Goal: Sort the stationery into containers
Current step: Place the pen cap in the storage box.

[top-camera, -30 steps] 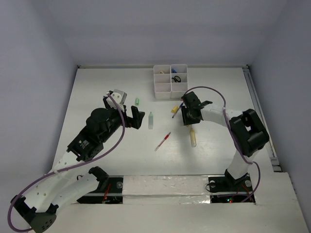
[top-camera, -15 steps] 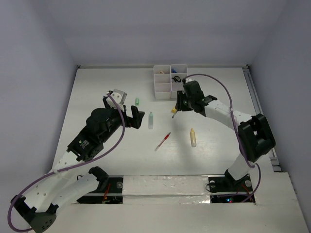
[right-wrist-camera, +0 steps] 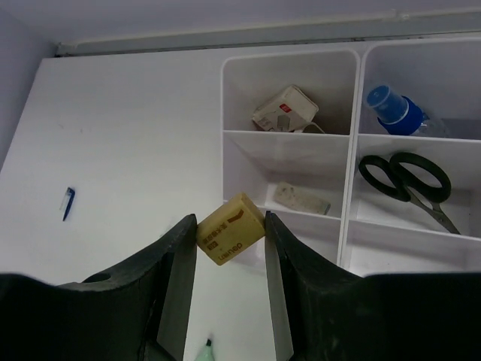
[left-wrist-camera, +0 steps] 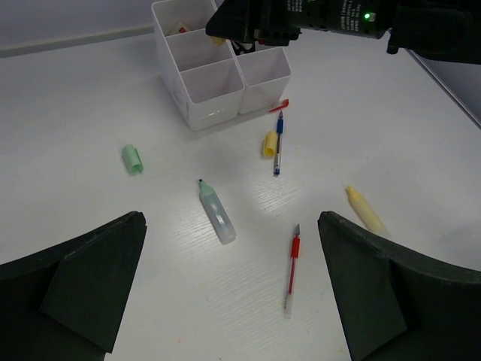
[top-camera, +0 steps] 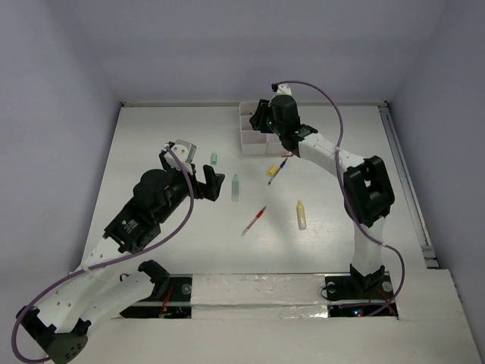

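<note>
My right gripper is shut on a beige eraser and holds it over the left edge of the white six-compartment tray, by its middle compartment. The tray holds black scissors, a blue-capped item, a wrapped eraser and a white eraser. On the table lie a red pen, a pale-green marker, a green cap, a blue pen, a yellow cap and a cream marker. My left gripper is open and empty, above the table left of the green marker.
The left wrist view shows the tray, the red pen, the green marker and the cream marker ahead of the open jaws. A small red piece lies by the tray. White walls surround the table.
My right arm has swung from the table near the yellow cap up to the tray, carrying the eraser. The left arm has not moved.
</note>
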